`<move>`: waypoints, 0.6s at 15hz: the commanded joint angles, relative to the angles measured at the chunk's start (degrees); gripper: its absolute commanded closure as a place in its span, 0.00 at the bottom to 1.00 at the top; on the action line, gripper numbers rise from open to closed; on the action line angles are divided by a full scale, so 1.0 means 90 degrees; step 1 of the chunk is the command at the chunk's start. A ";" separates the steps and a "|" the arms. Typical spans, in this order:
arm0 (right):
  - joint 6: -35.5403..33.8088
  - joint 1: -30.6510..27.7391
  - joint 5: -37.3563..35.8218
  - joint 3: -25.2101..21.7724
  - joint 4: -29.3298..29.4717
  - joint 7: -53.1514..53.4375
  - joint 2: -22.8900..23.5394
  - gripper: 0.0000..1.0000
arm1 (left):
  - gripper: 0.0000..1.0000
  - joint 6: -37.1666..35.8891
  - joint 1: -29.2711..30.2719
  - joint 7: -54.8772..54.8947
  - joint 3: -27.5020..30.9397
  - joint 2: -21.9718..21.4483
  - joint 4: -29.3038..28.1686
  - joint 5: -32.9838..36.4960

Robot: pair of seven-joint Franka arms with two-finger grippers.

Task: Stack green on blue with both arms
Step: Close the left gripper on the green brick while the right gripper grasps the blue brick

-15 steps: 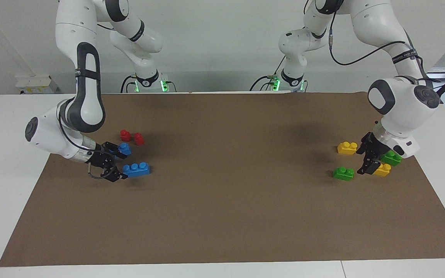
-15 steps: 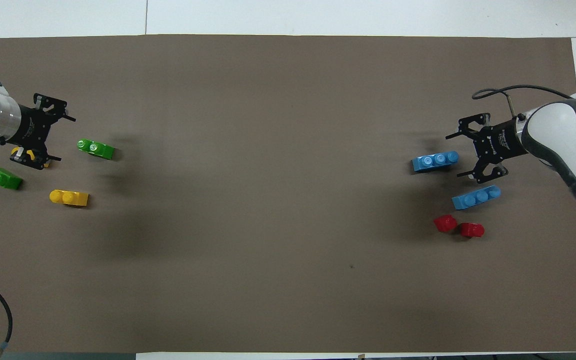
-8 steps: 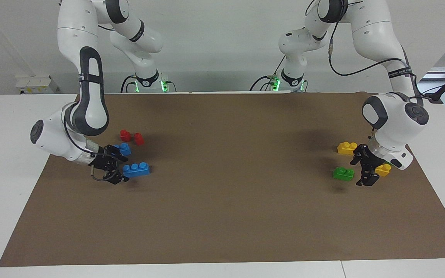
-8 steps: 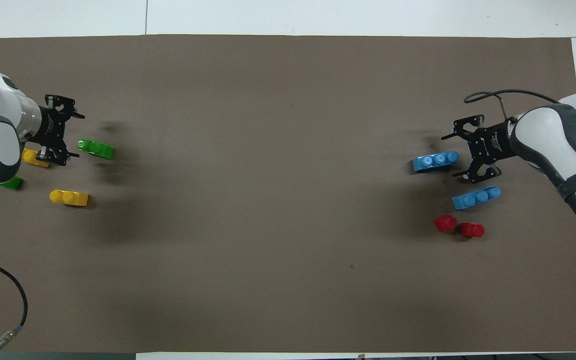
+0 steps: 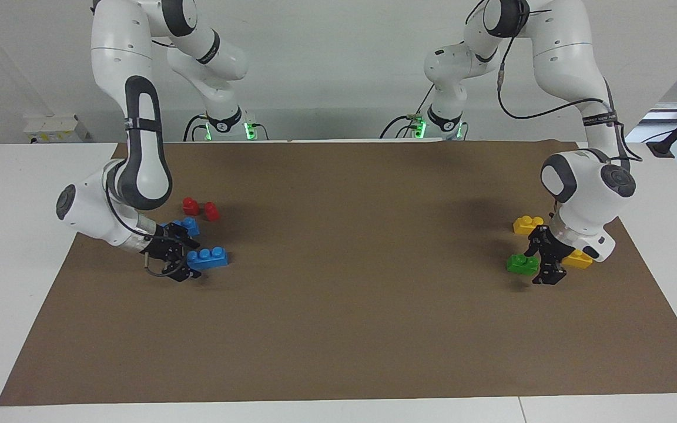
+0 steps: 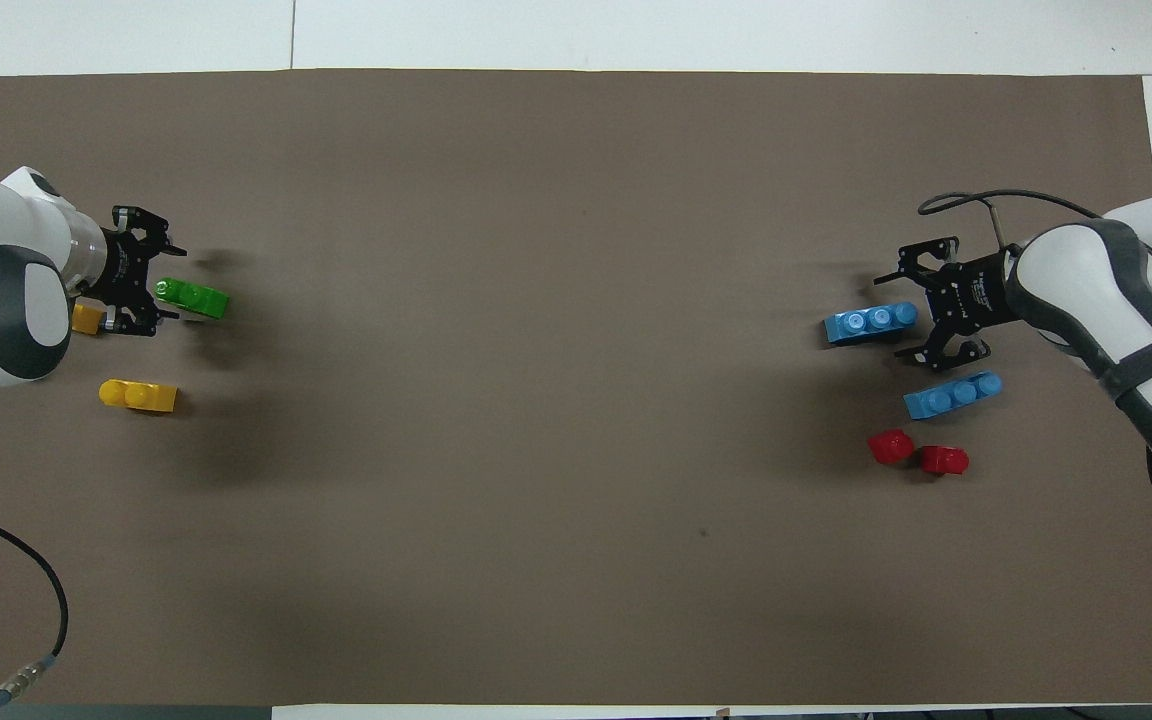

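Note:
A green brick (image 6: 193, 297) (image 5: 521, 264) lies on the brown mat at the left arm's end of the table. My left gripper (image 6: 168, 288) (image 5: 542, 262) is low at the end of that brick, level with it. At the right arm's end lie two blue bricks. My right gripper (image 6: 894, 314) (image 5: 190, 259) is open, with the end of the blue brick farther from the robots (image 6: 870, 322) (image 5: 208, 257) between its jaws. The second blue brick (image 6: 952, 395) (image 5: 185, 224) is partly hidden by that gripper in the facing view.
Two yellow bricks (image 6: 138, 395) (image 6: 86, 318) lie close to the green one, one half under the left arm. Two small red bricks (image 6: 889, 446) (image 6: 944, 460) sit nearer the robots than the blue ones. The brown mat (image 6: 576, 300) covers the table.
The left gripper has come down at the green brick's end and has narrowed. The right gripper has slid closer around the blue brick's end. No brick has moved.

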 commanded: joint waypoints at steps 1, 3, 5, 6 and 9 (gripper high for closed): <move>0.0195 -0.0033 0.0203 0.0014 -0.0204 -0.0276 -0.0091 0.29 | 1.00 0.0044 -0.0025 -0.0046 0.0013 -0.0053 -0.0031 0.0306; 0.0156 -0.0033 0.0203 0.0014 -0.0165 -0.0412 -0.0091 0.78 | 1.00 -0.0093 -0.0015 -0.0007 0.0003 -0.0073 0.0037 0.0307; -0.0048 -0.0033 0.0174 0.0004 0.0068 -0.0384 -0.0071 1.00 | 1.00 -0.0239 -0.0005 0.0003 0.0003 -0.0102 0.0096 0.0307; -0.0397 -0.0033 0.0116 0.0004 0.0350 -0.0374 -0.0071 1.00 | 1.00 -0.0269 -0.0054 0.0003 0.0003 -0.0122 0.0096 0.0317; -0.1268 0.0170 0.0086 -0.0006 0.1287 0.0276 -0.0101 1.00 | 1.00 -0.0764 -0.0161 -0.0007 -0.0026 -0.0297 0.0339 0.0327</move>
